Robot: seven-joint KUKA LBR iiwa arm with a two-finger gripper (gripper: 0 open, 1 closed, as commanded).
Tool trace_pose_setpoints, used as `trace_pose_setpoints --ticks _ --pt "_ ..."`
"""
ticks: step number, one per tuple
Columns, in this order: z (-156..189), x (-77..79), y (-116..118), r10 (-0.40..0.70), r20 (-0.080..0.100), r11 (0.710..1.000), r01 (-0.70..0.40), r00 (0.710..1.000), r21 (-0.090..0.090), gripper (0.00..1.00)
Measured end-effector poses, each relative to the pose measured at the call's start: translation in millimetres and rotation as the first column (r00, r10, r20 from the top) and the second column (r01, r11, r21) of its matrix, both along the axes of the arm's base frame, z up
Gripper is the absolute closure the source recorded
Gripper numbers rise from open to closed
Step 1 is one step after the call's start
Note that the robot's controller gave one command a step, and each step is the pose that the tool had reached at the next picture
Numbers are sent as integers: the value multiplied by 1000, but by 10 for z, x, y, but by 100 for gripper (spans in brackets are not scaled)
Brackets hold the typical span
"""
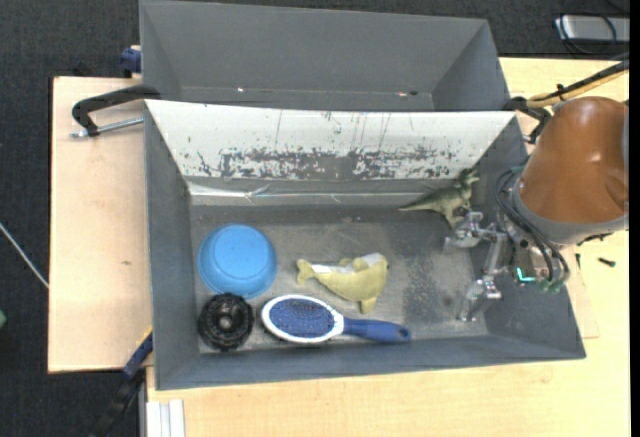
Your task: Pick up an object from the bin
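My gripper (473, 266) is low over the right end of the bin floor. It stands open, one fingertip toward the back and one toward the front, with only bare floor between them. A small olive-green dinosaur toy (446, 198) lies just behind the rear fingertip, against the back right corner. It is not between the fingers. A pale yellow fish-shaped toy (349, 278) lies on the floor to the gripper's left, well apart from it.
A blue hairbrush (318, 320) lies along the front wall. A blue bowl (238, 260) and a black round knob-like thing (224, 321) sit at the left end. The arm's orange cover hangs over the bin's right rim.
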State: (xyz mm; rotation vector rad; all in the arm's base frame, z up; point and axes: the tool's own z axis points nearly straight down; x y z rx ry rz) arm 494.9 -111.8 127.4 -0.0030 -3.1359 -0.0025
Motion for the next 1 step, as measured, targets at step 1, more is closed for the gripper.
trace_pose_setpoints --ticks 1 --pt "88 398 801 -84 14 996 84 996 4 0"
